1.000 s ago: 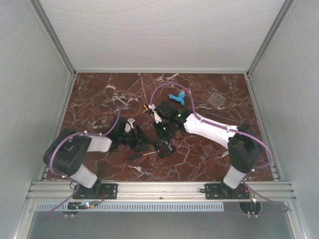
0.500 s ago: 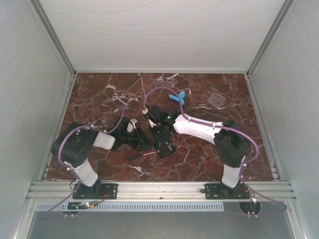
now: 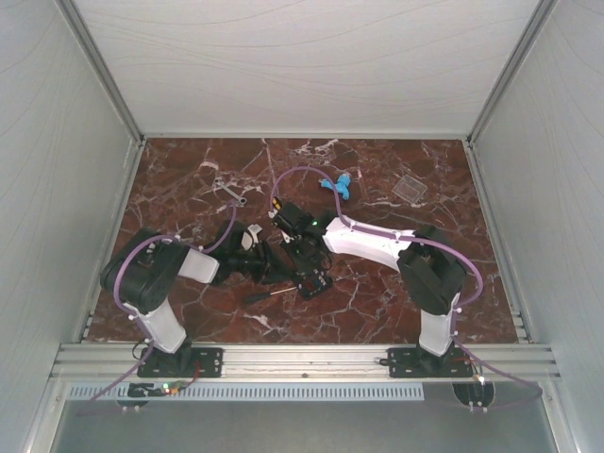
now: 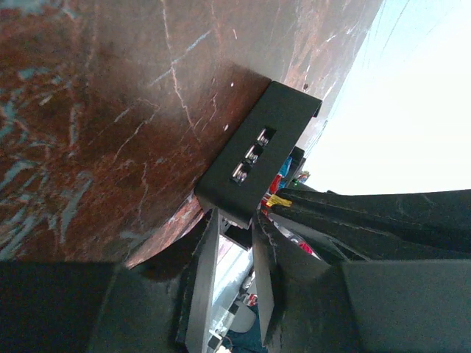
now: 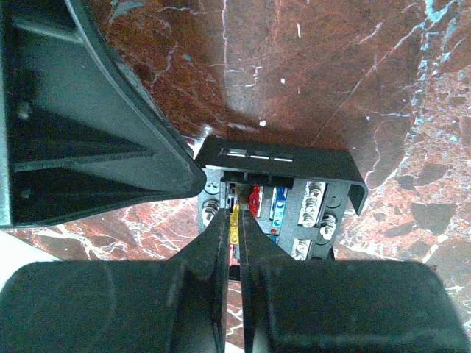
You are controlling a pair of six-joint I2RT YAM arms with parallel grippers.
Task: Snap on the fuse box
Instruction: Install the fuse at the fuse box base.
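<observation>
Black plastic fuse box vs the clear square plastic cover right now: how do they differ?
The small square black plastic fuse box is dark and opaque; the clear square plastic cover is pale and see-through. The fuse box sits near the table's middle; the cover lies apart, toward the far right. The fuse box is open-topped with coloured fuses exposed; the cover looks flat and is not on it. Shared: both squarish, both resting on the red marble table.

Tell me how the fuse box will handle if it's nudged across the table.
The fuse box looks like rigid moulded plastic, so it should stay stiff. Low and flat on the polished table, it would probably slide rather than tip. With the right tool pinching a yellow fuse inside, a pull might drag it along.
</observation>
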